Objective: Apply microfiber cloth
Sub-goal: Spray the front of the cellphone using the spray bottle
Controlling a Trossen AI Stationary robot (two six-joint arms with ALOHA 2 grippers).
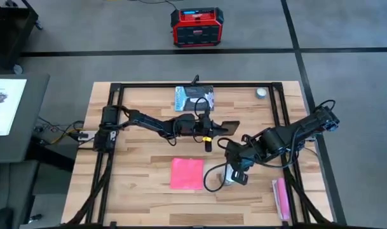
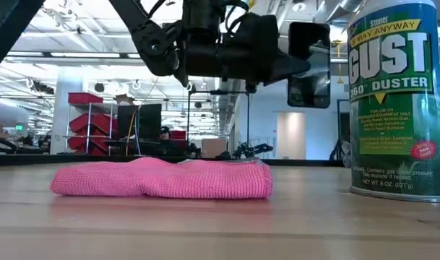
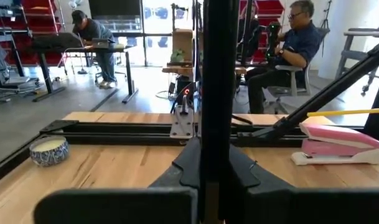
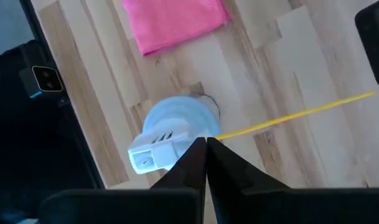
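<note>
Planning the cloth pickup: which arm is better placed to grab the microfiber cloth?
Probably the right. Its gripper hangs empty, jaws shut, over the duster can, beside the microfiber cloth. The left gripper is farther back, clamped on the black phone.

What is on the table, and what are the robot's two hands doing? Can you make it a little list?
cloth: microfiber cloth, pink, lying on the table, nothing touching it
left gripper: shut on the black phone, held up off the table
right gripper: shut, empty, just above the duster can
duster can: standing upright, to the right of the cloth
other things: pink stapler near the table's right edge, small tin at the far side
</note>
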